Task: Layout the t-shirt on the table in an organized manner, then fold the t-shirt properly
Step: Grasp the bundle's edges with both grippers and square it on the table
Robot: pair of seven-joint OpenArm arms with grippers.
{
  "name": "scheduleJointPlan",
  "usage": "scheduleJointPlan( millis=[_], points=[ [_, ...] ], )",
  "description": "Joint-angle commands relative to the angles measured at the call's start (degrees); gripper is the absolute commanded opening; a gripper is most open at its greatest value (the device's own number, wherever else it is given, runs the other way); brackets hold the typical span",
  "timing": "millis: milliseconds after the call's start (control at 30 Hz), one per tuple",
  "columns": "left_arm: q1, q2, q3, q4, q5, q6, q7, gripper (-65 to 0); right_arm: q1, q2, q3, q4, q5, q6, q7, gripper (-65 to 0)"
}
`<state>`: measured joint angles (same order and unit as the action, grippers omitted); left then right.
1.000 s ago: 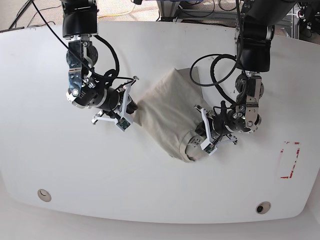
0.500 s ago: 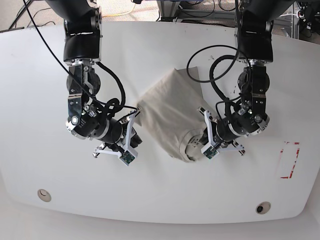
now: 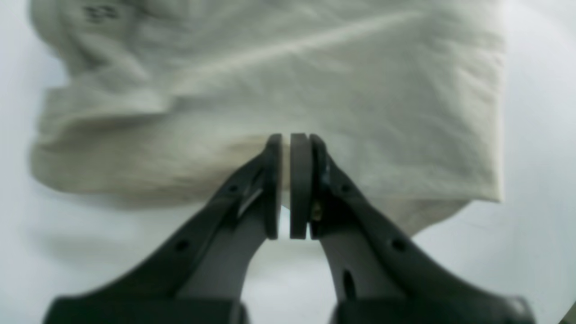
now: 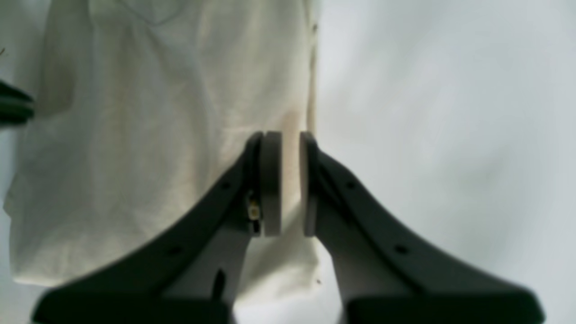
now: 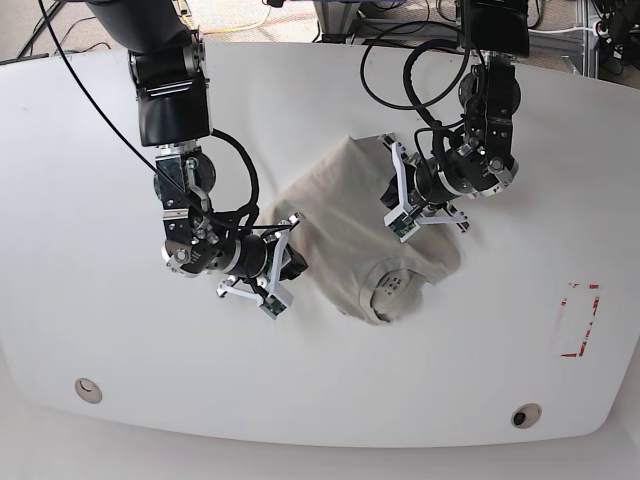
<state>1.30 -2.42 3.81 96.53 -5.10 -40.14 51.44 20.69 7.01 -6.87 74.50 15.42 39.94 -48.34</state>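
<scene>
Left pincer [image 3: 285, 186] (seemingly empty) above t-shirt [image 3: 315, 90]

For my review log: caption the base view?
Two arms flank a folded khaki-grey cotton t-shirt on the white table.

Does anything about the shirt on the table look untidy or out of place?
Yes. The t-shirt is not spread flat: it lies bunched and askew on the table, at a slant to the edges. Its near end is rolled over, with the neck opening turned up. No tear or stain is visible.
</scene>
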Motion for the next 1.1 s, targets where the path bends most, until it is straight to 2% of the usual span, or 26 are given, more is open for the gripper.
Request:
scheduleJointPlan(
  millis=[0,100,367,633,800,1067],
  points=[
    [-1.1,-0.2,0.1,-0.3,-0.6,0.1,-1.0,-63.3,-0.1,0.7,0.2,0.3,1.1,0.1,2.4,-58.8],
    [-1.3,-0.2,0.1,-3.1,-0.5,0.1,-1.4,-63.3,-1.9,0.8,0.2,0.4,1.1,0.1,3.5,-58.8],
    [-6.8,-0.6,0.2,-14.0,-0.2,0.1,-7.5,-63.3,-7.8,1.1,0.8,3.0,1.1,0.1,3.8,-59.0],
    [-15.2,-2.1,-0.1,-25.1,-0.6,0.1,-8.1,-63.3,-14.7,2.2,3.6,10.2,1.2,0.1,3.2,-59.0],
    [-17.6,-2.2,-0.1,-26.2,-0.6,0.1,-8.1,-63.3,-18.2,2.3,4.7,14.2,1.2,0.1,1.0,-59.1],
    [-16.6,-2.2,-0.2,-21.1,-0.5,0.1,-8.1,-63.3,-20.2,2.3,6.7,22.3,1.1,0.1,-3.1,-59.1]
  ],
)
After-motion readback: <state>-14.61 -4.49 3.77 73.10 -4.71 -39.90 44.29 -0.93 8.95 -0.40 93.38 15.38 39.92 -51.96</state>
